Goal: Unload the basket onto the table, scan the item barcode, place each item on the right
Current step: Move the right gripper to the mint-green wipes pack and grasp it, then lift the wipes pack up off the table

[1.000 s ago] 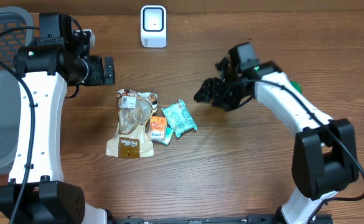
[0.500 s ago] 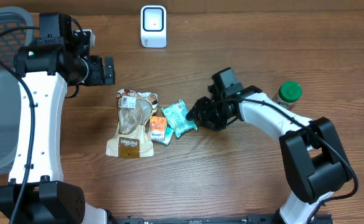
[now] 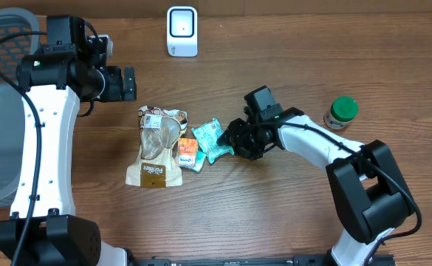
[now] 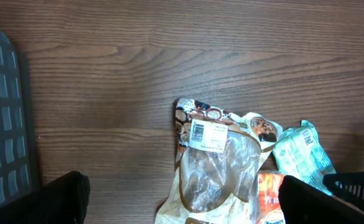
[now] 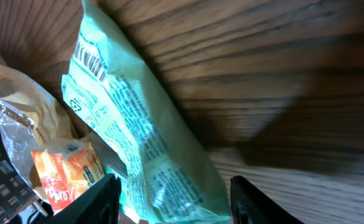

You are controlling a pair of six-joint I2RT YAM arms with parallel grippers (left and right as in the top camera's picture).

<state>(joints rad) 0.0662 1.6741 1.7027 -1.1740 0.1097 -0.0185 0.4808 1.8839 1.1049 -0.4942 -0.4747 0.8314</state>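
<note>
Right gripper (image 3: 235, 138) straddles pale-green crinkled plastic snack packet (image 3: 213, 140), which lies on brown wooden table (image 3: 275, 214) beside small orange sachet (image 3: 189, 153); grip undeterminable. Left gripper (image 3: 130, 83) jaws wide, well apart from packet

Left pincer (image 3: 130, 83) spread wide; right pincer (image 3: 230, 137) tipped downward, fingers apart.

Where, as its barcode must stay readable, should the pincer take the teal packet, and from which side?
Probably across the near half of the teal packet, coming from its free right edge, where the right pincer is. It lies flat, the orange packet crowds its left side, and the barcode sits at the far end.
</note>
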